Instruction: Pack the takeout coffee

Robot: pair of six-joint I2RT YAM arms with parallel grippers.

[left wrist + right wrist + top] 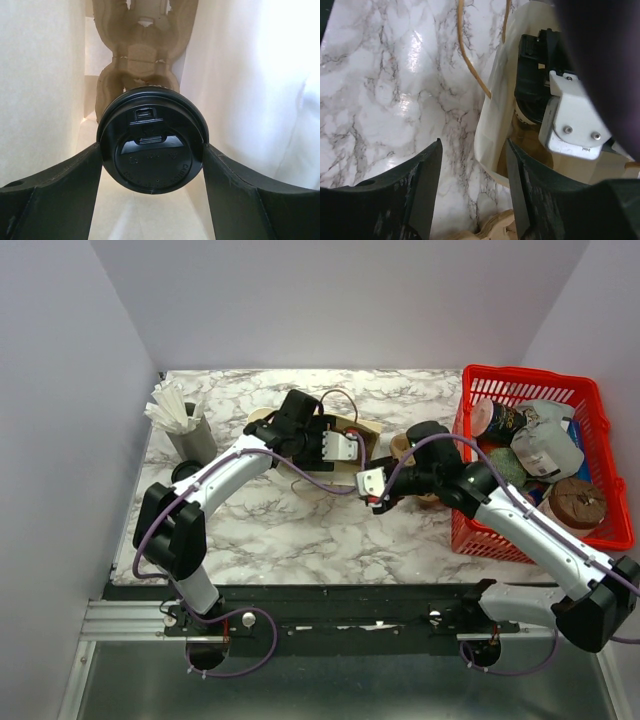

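The marble table (260, 530) carries a red basket (520, 375) of oddments at its right edge. Near the middle is the paper bag (368, 427), and both arms meet over it.

The left gripper (152, 150) is down inside the bag. Its wrist camera shows pale bag walls close on either side and a moulded pulp carrier (142, 55) lying on the bag's floor beyond. Its two fingers are clamped on the takeout coffee (150, 107), one on each flank just under the black lid (150, 160). The cup is upright and appears to hang above the floor (how far above I cannot judge).

The right gripper (472, 150) sits at the bag's mouth with its jaws spread. The bag's rim lies in the gap, close to one finger, and does not look pinched. The right wrist view looks past that rim to the left arm's wrist hardware deep in the opening.

The step in hand looks like the lowering itself, with the cup inside the bag but not set down. The next move likely calls for a straight, slow descent that lines the cup up with a carrier well. The left fingers should release only once the base is seated, since a tilt could tip it against the wall.
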